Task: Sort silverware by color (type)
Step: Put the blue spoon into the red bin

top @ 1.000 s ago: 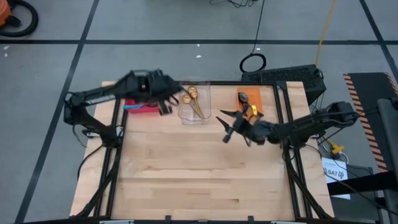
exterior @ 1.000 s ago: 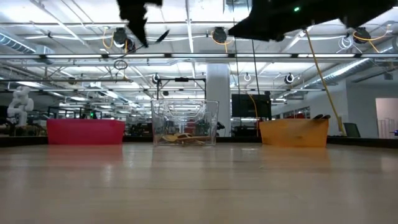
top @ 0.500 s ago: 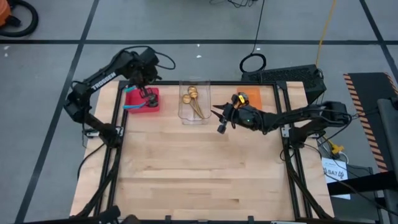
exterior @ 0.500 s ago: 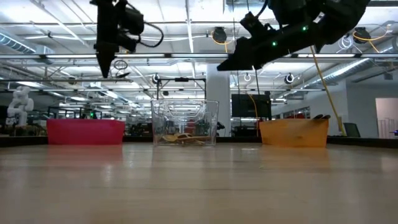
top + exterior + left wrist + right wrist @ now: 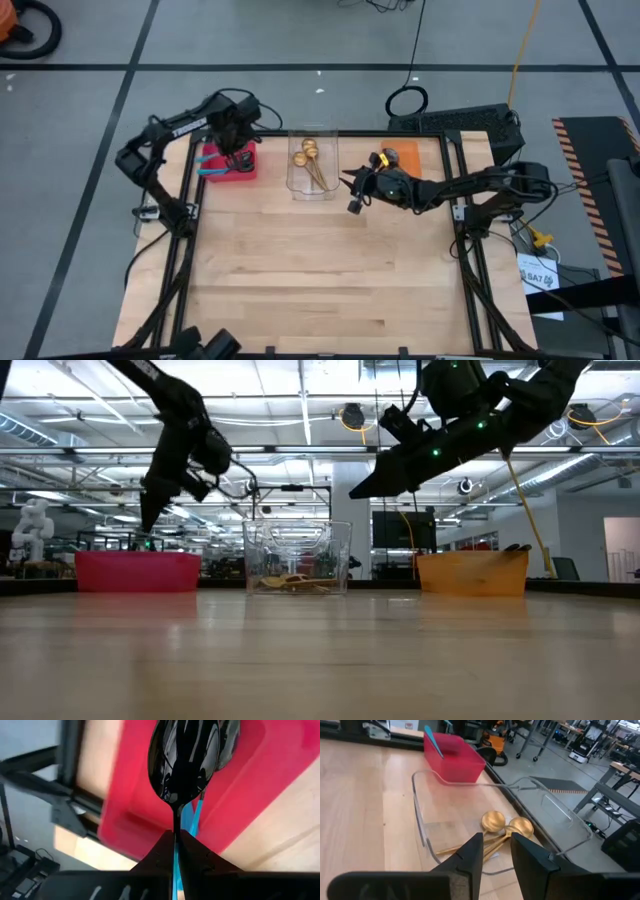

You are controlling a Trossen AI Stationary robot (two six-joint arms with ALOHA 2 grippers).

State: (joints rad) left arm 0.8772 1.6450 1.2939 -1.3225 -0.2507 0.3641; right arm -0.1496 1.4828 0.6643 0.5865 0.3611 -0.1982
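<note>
My left gripper (image 5: pixel 235 152) points down over the red bin (image 5: pixel 243 168) at the far left, shut on a spoon with a dark bowl (image 5: pixel 185 760) and a light blue handle. Another blue-handled spoon (image 5: pixel 210 172) lies in that bin, its handle over the rim. Gold spoons (image 5: pixel 495 822) lie in the clear bin (image 5: pixel 312 170) at the far middle. My right gripper (image 5: pixel 350 193) hovers just right of the clear bin, open with nothing between its fingers, aimed at the gold spoons. My left gripper pinches the spoon's blue handle (image 5: pixel 175 857) just behind the dark neck, between its two fingers. The fingers come from above, pointing down, and lie along the handle. The spoon hangs bowl-down below the fingertips, over the inside of the red bin (image 5: pixel 250 785).
An orange bin (image 5: pixel 472 572) stands at the far right, with dark handles showing over its rim (image 5: pixel 515 547) and my right arm reaching over it. The three bins stand in a row along the table's far edge. Bare wooden table (image 5: pixel 320 270) stretches toward the near edge.
My left gripper has carried the spoon from beside the clear bin toward the table's left edge and down over the red bin, tipping until it points down. My right gripper has moved down and toward the clear bin, and its fingers have drawn closer together.
</note>
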